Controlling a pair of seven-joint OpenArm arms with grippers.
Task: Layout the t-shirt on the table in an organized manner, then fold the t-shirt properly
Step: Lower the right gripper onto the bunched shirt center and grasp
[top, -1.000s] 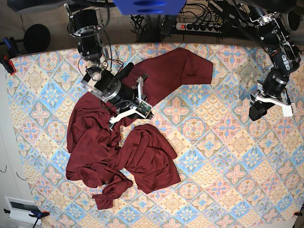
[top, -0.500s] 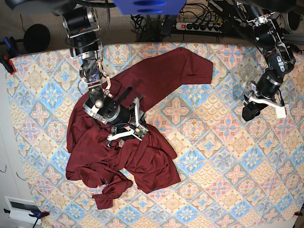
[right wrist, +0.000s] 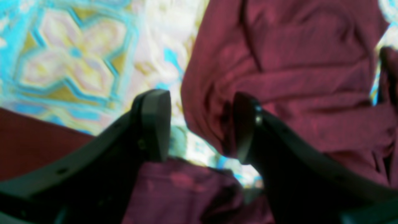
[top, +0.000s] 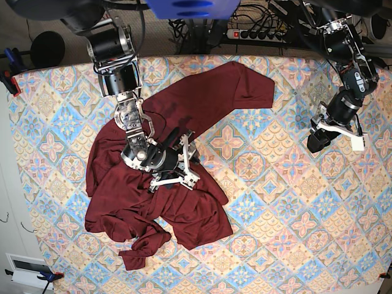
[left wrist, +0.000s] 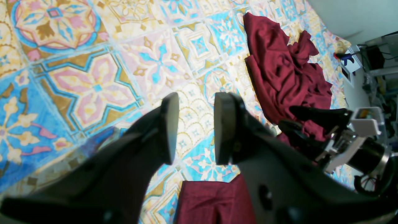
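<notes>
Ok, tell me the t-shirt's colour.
Plain dark red t-shirt, clearest in the base view.

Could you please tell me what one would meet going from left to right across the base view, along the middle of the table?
Crumpled t-shirt → right gripper over the shirt → bare table → left gripper.

Right arm: reaches down from the far edge, wrist bent low.
Right end effector: jaws parted, nothing between them.
Left arm: folded at the side.
Left end effector: jaws apart, empty, pointing downward.
</notes>
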